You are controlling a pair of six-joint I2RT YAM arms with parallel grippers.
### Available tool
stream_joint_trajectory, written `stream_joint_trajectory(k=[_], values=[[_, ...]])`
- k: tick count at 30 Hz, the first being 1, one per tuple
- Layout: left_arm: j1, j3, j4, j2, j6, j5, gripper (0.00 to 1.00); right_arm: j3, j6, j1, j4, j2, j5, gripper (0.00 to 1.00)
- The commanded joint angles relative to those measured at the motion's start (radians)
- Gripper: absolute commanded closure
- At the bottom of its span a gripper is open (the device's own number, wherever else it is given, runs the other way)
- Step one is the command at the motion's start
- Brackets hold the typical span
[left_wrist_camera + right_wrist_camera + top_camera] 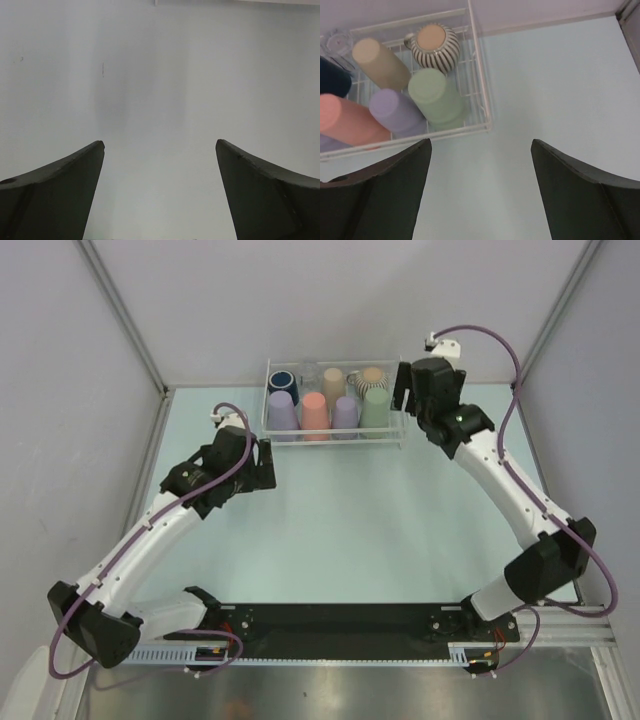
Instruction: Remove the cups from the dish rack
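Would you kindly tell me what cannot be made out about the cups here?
Clear cup: top view, too small and transparent.
Navy mug: right wrist view, cut by left edge.
Dish rack: outside the left wrist view but for a sliver of its front edge.

In the white wire dish rack the near row runs, left to right, lavender cup, salmon-pink cup, second lavender cup and pale green cup, the far row navy mug, clear cup, tan cup and a striped mug, dark on cream, all on a pale mint tabletop.
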Motion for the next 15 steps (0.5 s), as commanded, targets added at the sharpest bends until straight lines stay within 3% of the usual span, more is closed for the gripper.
stream_joint_trajectory(k=[1,8,12,15], values=[[0.007,0.017,0.019,-0.036,0.021,0.023,0.00,0.230,0.031,-0.058,-0.015,0.153,-0.133,0.10],[0.007,-0.013,0.025,-0.054,0.026,0.017,0.00,0.615,0.066,-0.059,-0.192,0.466,-0.166,0.11],[0.008,-0.024,0.025,-0.057,0.030,0.015,0.00,0.677,0.077,-0.044,-0.203,0.546,-0.151,0.12],[0.007,-0.035,0.023,-0.057,0.032,0.017,0.00,0.657,0.060,-0.026,-0.154,0.566,-0.131,0.07]])
